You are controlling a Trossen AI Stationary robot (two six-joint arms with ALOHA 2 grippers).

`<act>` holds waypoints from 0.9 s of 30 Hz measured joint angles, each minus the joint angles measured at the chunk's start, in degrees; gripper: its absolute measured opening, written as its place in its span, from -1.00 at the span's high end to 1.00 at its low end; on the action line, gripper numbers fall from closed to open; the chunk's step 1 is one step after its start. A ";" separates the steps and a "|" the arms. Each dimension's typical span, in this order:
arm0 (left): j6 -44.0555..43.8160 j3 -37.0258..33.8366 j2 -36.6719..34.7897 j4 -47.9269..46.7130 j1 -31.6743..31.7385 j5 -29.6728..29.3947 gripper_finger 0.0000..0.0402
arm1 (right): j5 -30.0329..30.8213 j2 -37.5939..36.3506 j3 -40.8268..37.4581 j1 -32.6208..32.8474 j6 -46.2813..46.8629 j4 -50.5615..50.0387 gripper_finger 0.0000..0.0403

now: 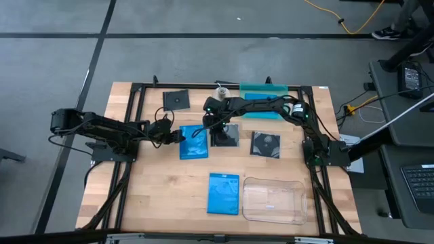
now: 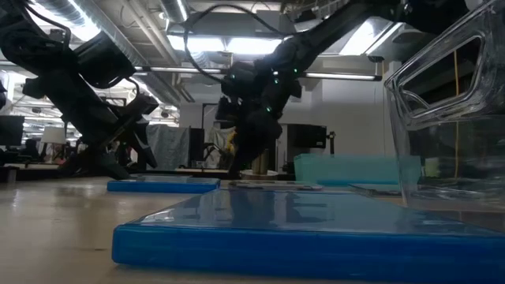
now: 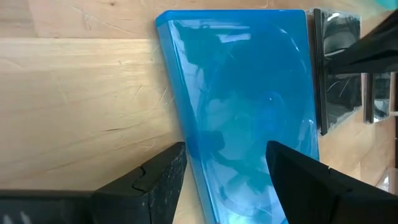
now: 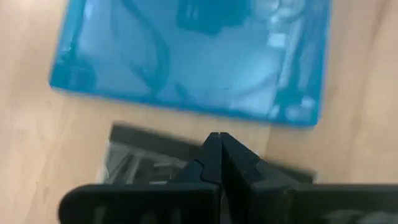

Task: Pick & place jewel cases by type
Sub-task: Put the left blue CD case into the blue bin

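Two bright blue jewel cases lie flat on the table, one at the middle [image 1: 195, 144] [image 3: 242, 81] and one near the front edge [image 1: 224, 193] [image 2: 300, 229]. Three dark squarish cases lie flat as well [image 1: 229, 137] [image 1: 265, 144] [image 1: 176, 99]. My left gripper [image 1: 178, 135] [image 3: 227, 168] is open at the left end of the middle blue case: one finger stands outside a long edge, the other over the case's face. My right gripper [image 1: 218, 130] [image 4: 214, 143] is shut and points down over the dark case [image 4: 143, 158] beside that blue case. My left gripper straddles the blue case's long edge [image 3: 189, 146] near one corner; I cannot tell whether either finger touches it. My right gripper comes from above with its shut fingertips at the dark case's edge [image 4: 186, 146] that faces the blue case; I cannot tell whether they touch it. Both cases lie flat.
A teal-green tray [image 1: 271, 88] stands at the far edge behind the right arm, with a small pale round thing [image 1: 221, 90] beside it. A clear plastic tray [image 1: 273, 200] [image 2: 442, 95] sits at the front right. Bare wood shows at the front left.
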 joint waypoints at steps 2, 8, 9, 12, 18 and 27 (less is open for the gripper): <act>-0.02 0.00 0.01 0.00 0.00 -0.07 -0.12 | -0.04 -0.16 -1.22 0.04 0.07 1.38 0.98; -0.39 0.00 0.02 0.14 0.00 -0.20 -0.11 | -0.28 -0.30 -2.63 0.62 0.15 3.57 0.97; -0.44 -0.05 0.02 0.25 0.00 -0.24 -0.11 | -0.26 -0.26 -2.67 0.84 0.17 4.35 0.97; -0.50 -0.11 0.06 0.61 0.02 -0.30 -0.11 | 0.05 -0.19 -2.72 1.45 0.17 5.34 0.97; -0.90 -0.11 0.09 0.68 0.02 -0.37 -0.11 | 1.47 0.05 -1.06 1.66 0.19 4.33 0.97; -2.69 -0.17 0.09 0.72 0.02 -0.73 -0.11 | 1.65 0.07 -0.88 1.60 0.19 4.34 0.97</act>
